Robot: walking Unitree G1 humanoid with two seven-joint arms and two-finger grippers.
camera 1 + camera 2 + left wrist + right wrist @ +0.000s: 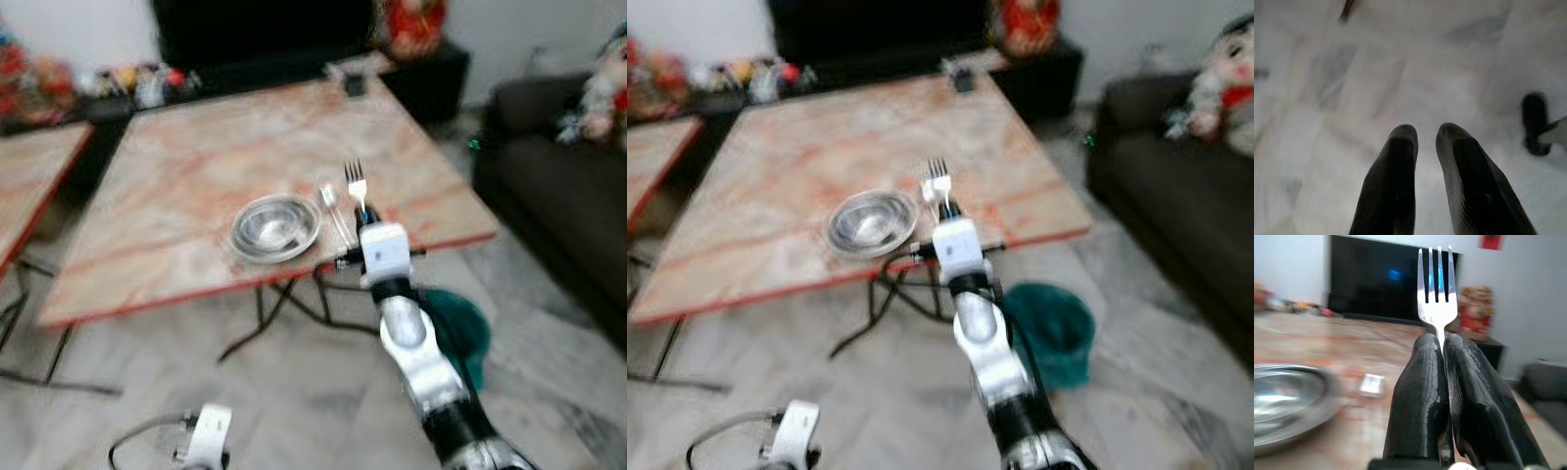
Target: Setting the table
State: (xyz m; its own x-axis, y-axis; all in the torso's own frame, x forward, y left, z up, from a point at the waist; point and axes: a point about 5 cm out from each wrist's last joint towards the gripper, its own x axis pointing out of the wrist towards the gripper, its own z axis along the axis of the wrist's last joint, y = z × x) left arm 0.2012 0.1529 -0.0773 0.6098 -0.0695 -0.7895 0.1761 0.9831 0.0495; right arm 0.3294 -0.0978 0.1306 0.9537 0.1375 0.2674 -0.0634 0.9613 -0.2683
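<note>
A steel bowl (275,227) sits near the front edge of the marble-patterned table (196,166). Just right of it lies a spoon (333,211). My right gripper (364,213) hovers at the table's front edge, right of the spoon, shut on a silver fork (1437,284). The fork's tines point up and away from me, and in the right wrist view the bowl (1283,401) lies off to one side of it. My left gripper (1425,137) hangs low over the pale floor, with a narrow gap between its fingers and nothing in it.
A green bin (1053,328) stands on the floor by the table's front right corner. A dark sofa (568,186) with a stuffed toy runs along the right. A black TV stand (294,39) is behind the table, and a second table (29,176) is at the left.
</note>
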